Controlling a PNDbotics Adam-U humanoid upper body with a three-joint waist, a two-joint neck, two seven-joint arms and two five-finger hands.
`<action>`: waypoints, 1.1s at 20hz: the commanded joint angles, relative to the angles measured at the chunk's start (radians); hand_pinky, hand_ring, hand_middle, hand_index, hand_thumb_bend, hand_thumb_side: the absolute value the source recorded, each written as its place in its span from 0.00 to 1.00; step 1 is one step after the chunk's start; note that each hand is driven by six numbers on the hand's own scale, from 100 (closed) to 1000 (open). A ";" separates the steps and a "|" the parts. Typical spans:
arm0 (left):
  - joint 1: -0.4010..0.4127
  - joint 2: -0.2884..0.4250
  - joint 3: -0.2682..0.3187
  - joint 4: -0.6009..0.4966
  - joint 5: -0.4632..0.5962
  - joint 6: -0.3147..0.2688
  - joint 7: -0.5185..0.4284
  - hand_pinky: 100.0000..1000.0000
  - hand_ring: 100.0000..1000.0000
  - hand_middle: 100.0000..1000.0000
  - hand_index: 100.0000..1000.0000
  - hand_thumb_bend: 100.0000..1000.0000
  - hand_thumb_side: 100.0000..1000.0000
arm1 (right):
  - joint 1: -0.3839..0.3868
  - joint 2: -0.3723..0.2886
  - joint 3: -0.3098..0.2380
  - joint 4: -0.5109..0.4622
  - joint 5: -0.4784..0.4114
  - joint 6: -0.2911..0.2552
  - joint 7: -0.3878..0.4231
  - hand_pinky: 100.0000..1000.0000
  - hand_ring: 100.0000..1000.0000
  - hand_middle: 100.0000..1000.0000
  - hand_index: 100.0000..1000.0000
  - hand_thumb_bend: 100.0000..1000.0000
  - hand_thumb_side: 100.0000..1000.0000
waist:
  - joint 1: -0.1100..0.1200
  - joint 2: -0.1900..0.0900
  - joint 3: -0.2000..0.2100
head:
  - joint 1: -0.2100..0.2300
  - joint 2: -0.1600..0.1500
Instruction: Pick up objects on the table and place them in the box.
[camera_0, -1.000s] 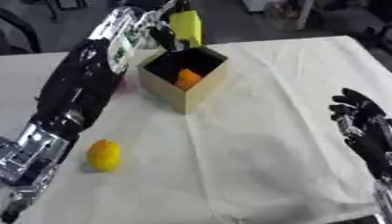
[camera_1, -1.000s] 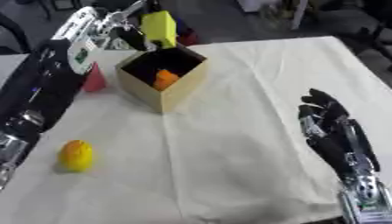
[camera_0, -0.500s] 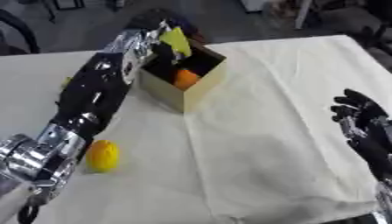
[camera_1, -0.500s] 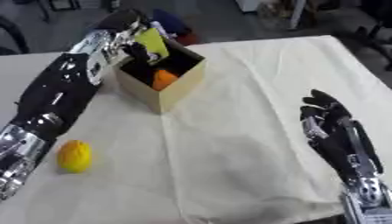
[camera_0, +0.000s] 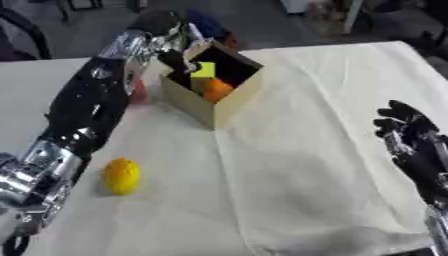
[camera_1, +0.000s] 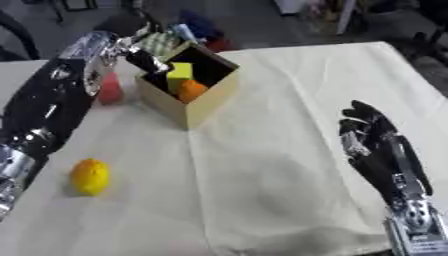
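Yellow and rounded, a lemon-like fruit (camera_0: 122, 175) lies well left of and nearer than the tan cardboard box (camera_0: 213, 84), at whose far-left rim the left hand (camera_1: 150, 56) hovers, grip unreadable, over a yellow block (camera_1: 179, 70) and orange ball (camera_0: 216, 90) inside, while the right hand (camera_1: 376, 145) rests open far right.
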 joint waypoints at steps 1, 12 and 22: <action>0.029 0.101 -0.071 -0.095 0.051 -0.051 -0.033 0.73 0.67 0.69 0.82 0.44 0.30 | -0.012 -0.023 -0.013 -0.009 0.005 -0.001 -0.009 0.76 0.78 0.76 0.89 0.00 0.42 | -0.002 -0.004 0.008 | -0.014 0.000; 0.333 0.361 -0.290 -0.402 0.240 -0.240 -0.215 0.74 0.71 0.73 0.84 0.48 0.32 | -0.013 -0.037 -0.027 -0.008 0.014 0.000 -0.022 0.76 0.78 0.76 0.89 0.00 0.42 | 0.004 -0.001 0.043 | -0.048 0.000; 0.556 0.522 -0.113 -0.673 0.408 -0.346 -0.245 0.77 0.73 0.76 0.85 0.40 0.00 | -0.008 -0.035 -0.024 -0.006 0.015 -0.001 -0.017 0.76 0.77 0.76 0.89 0.00 0.42 | 0.005 -0.009 0.036 | -0.040 0.000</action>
